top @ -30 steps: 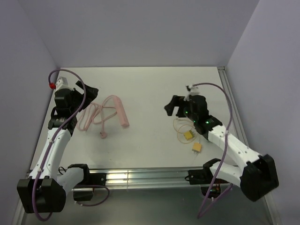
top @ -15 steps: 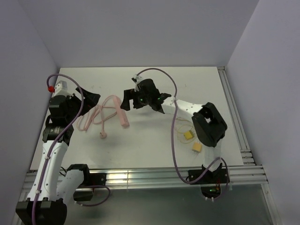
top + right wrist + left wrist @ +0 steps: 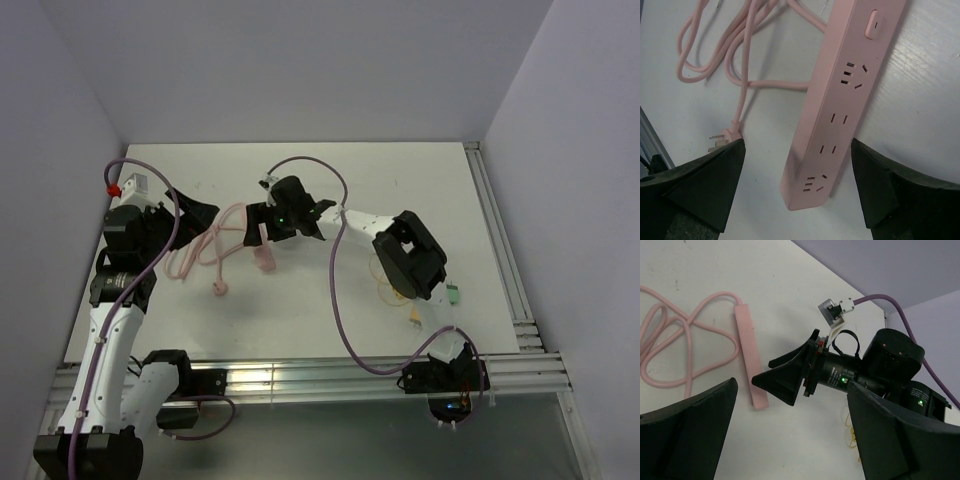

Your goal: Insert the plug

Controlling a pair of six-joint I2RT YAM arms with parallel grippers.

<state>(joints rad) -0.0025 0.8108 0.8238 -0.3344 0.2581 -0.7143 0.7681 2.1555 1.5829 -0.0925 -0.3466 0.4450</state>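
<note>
Evidently to pin it, the right fingers point(image 3: 705, 185) hang spread astride the long pink plastic power strip point(image 3: 840, 100), the left fingers point(image 3: 690, 425) spread near its looped pink cable point(image 3: 670, 340).

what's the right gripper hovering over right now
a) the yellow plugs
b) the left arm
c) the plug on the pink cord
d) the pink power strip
d: in the right wrist view the power strip lies right under the right gripper, between its open fingers and not touched by them.
</note>
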